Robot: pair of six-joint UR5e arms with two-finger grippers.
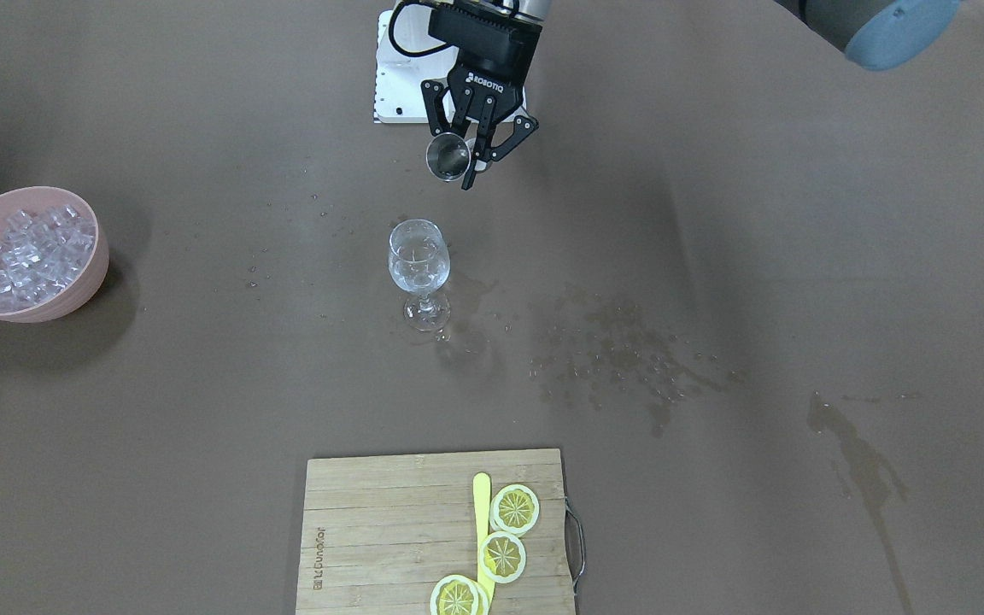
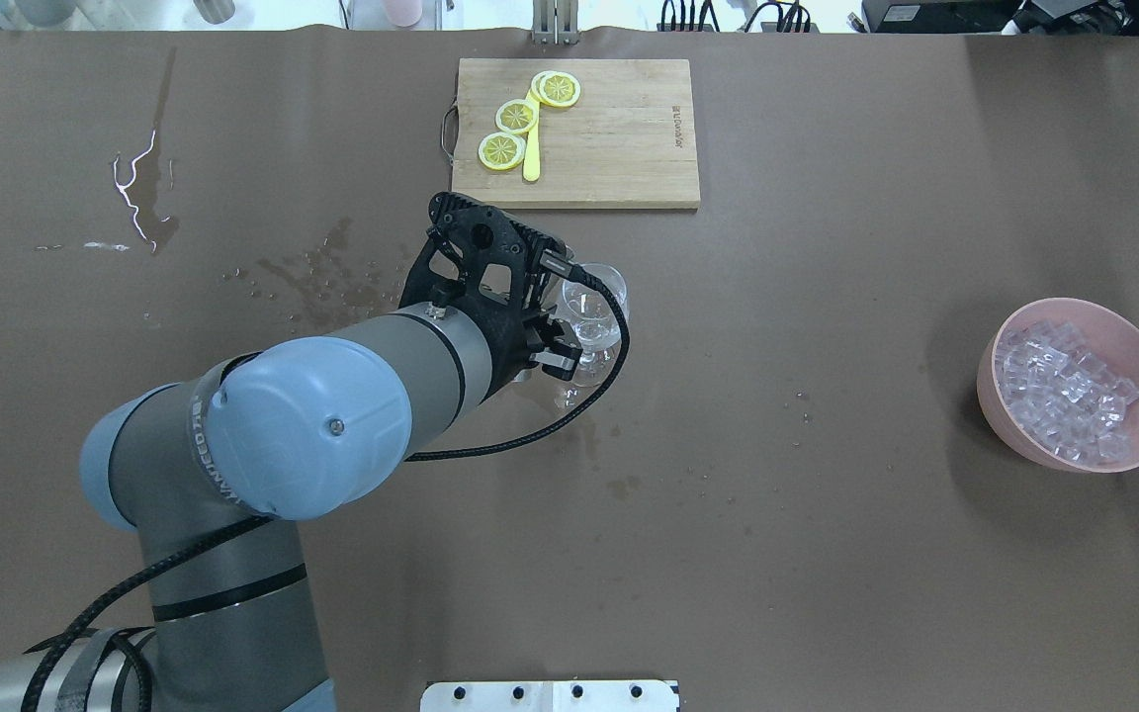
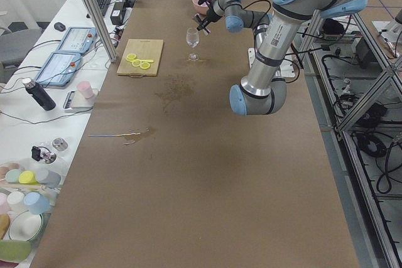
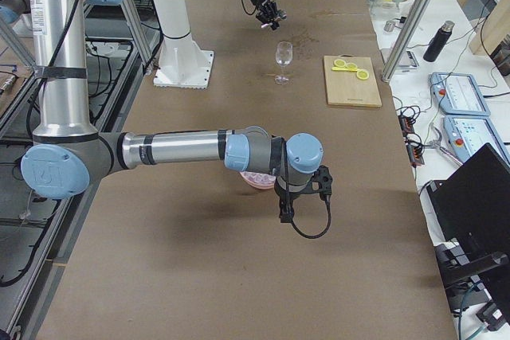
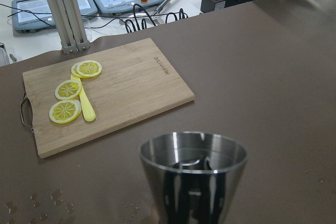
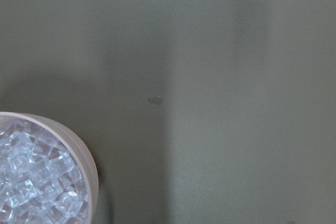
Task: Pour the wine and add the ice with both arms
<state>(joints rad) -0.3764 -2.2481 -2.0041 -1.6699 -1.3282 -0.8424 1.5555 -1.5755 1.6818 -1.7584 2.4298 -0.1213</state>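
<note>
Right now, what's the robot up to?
The left claw holds a small steel cup in the air close to the wine glass. The right claw hangs beside the pink bowl full of ice. Lemon slices lie on the cutting board.

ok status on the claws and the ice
Left claw shut on steel cup, up by the wine glass. Right claw by the pink bowl, state unreadable. Ice in bowl. Wet patches around glass, nothing else in the path.
</note>
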